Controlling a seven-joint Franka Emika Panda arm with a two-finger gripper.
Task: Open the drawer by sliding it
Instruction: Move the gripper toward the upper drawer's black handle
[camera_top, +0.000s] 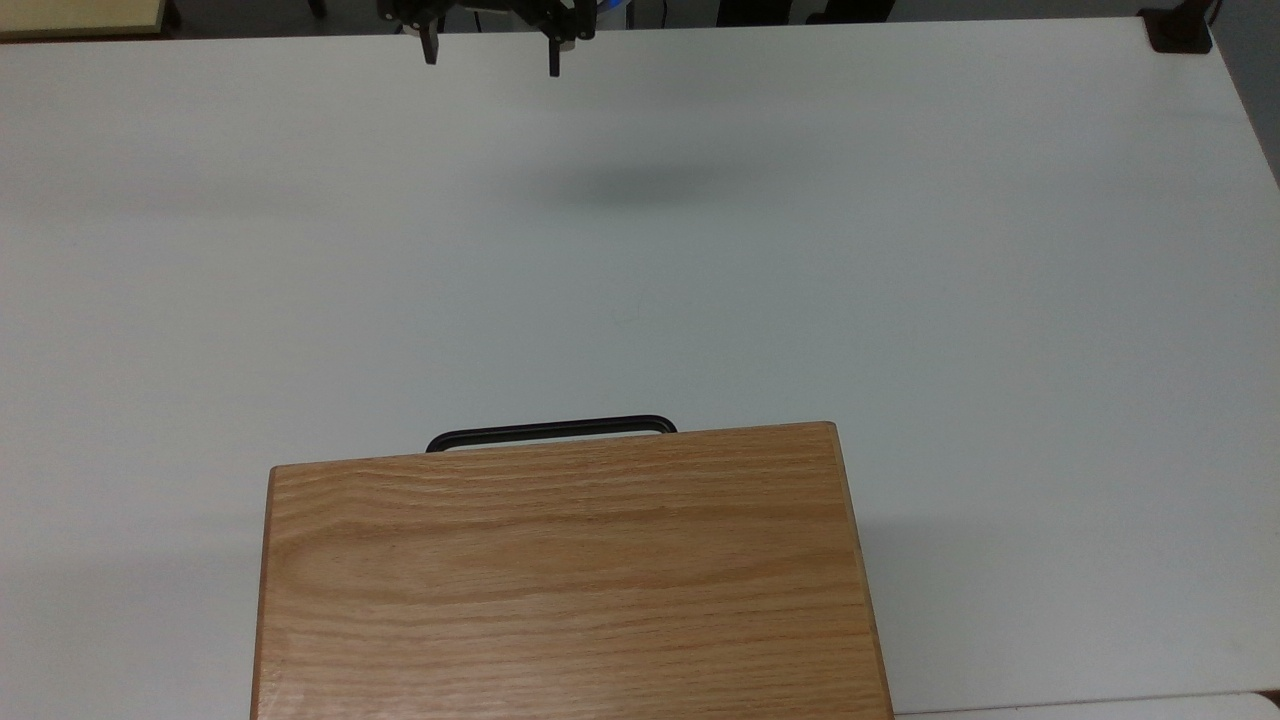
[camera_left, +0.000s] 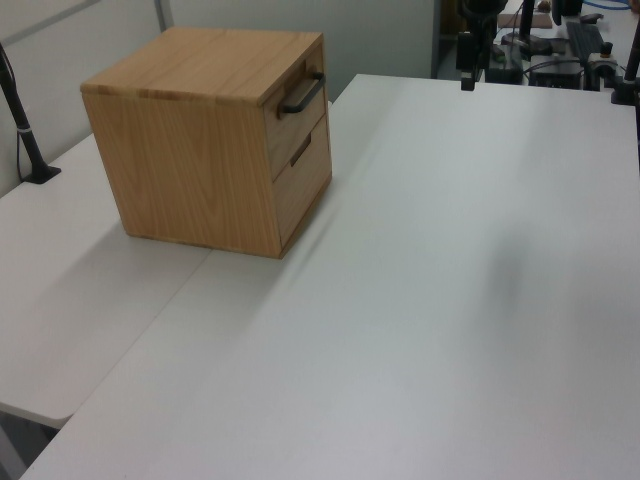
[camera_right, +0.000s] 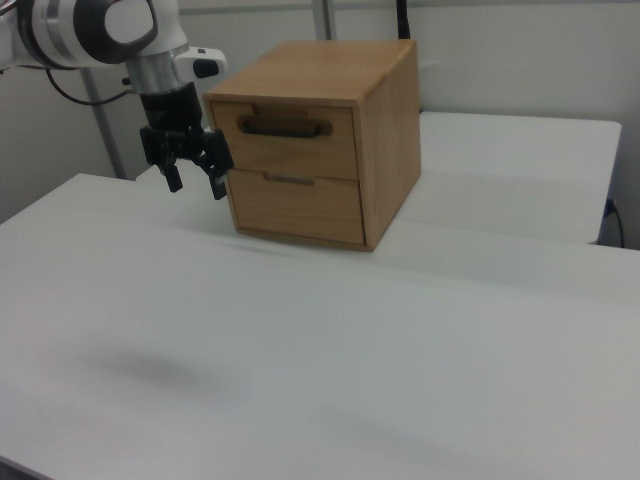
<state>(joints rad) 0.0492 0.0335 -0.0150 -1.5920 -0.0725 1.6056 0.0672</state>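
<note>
I am holding my hand (camera_top: 490, 55) up in the air over the far edge of the white tabletop (camera_top: 900, 250), fingers pointing down and spread wide with nothing between them. In the top view it is sitting at the upper edge, well apart from the oak cabinet (camera_top: 560, 570) at the bottom. In the right view my hand (camera_right: 193, 180) is appearing close to the cabinet's front, but I judge that to be the angle, since its shadow is falling far out on the tabletop.

The drawer (camera_right: 292, 140) I am after is the upper one of two fronts, sitting fully closed and flush in the cabinet. Its black bar handle (camera_top: 550, 431) is running level and standing proud of the front panel, toward my side, so I am facing it head-on.

I am keeping the fingers wide because the bar needs room to pass between them, one above and one below. I reckon the reach is not yet made: I must come across, drop to handle height, close, then pull straight back toward myself.
</note>
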